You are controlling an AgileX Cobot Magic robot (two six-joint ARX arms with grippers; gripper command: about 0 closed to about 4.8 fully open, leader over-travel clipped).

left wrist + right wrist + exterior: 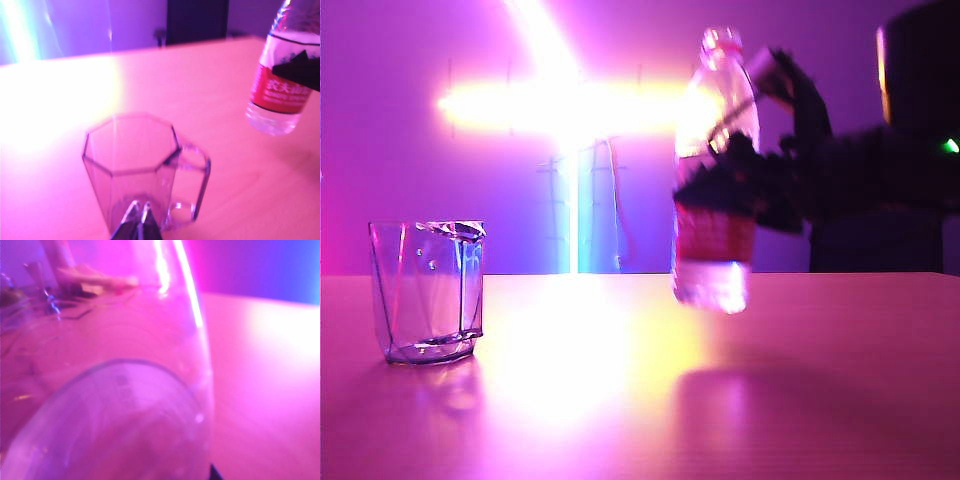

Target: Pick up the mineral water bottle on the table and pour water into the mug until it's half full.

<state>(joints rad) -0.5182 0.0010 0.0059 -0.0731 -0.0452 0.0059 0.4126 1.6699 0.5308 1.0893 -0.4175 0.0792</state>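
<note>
The mineral water bottle [715, 170], a tall clear plastic one with a red-and-white label, hangs upright above the wide pink-tinted wooden table [640, 380], its base clear of the surface. Going left to right in the exterior view, we see first the mug [427, 290], a short clear faceted glass with a handle, standing well apart from the bottle. Our left gripper [139, 220] is out of this view, away from the mug, its fingertips close together and holding nothing. Further right, our right gripper [740, 185] is clamped around the bottle's middle, holding it aloft.
</note>
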